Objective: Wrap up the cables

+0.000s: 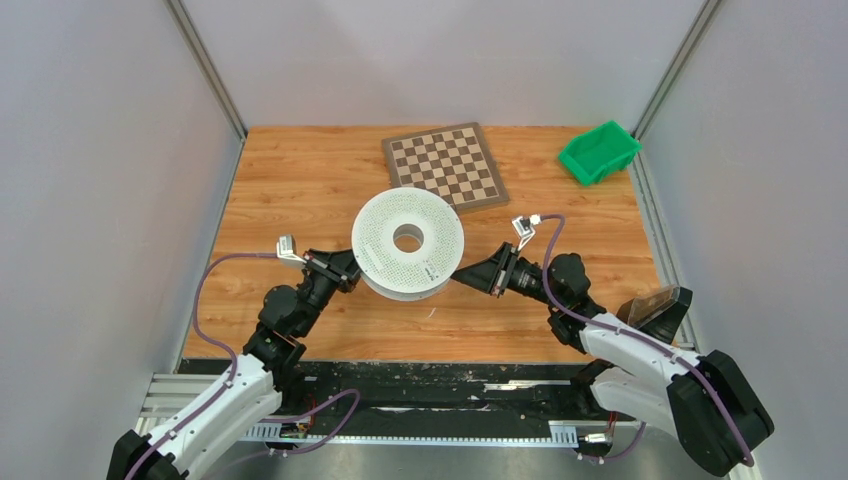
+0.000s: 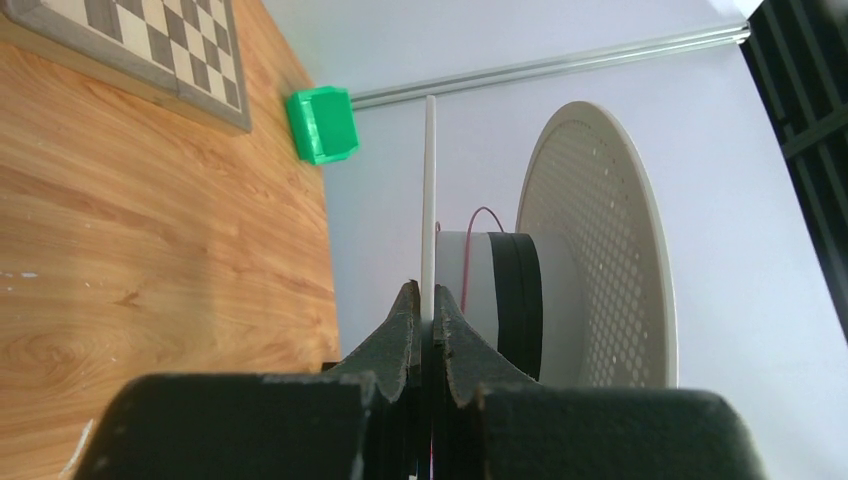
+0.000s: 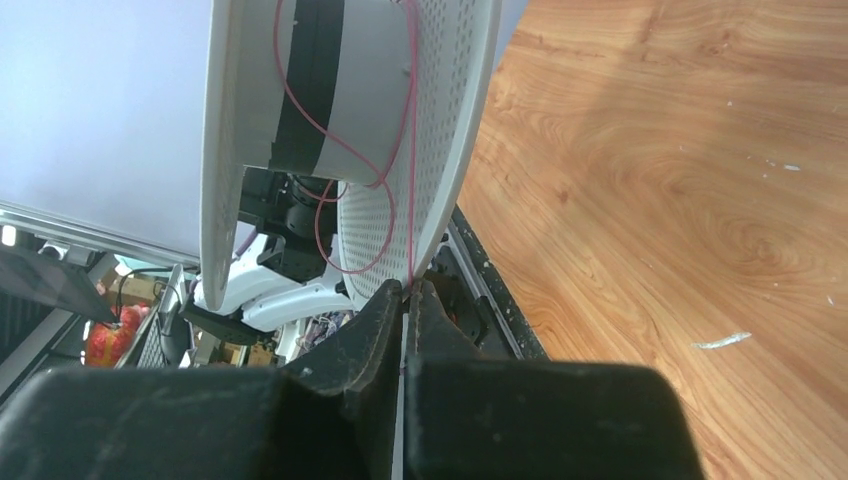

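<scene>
Two holds: left gripper [image 1: 352, 268] at 9 o'clock, right gripper [image 1: 463, 279] at 3, left clamping a stiff, light spool [image 1: 407, 243] flange, right pinching the cable; cable [image 3: 412, 180] thin, limp, best pinched near rim.

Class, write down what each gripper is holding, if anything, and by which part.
Only the left gripper holds the white spool. The left gripper pinches a flange rim and the right gripper the red cable, on opposite sides.

top: high, rear, down on whole table [image 1: 300, 180] | wrists: close-up, facing each other | shared: spool [image 1: 430, 255]
</scene>
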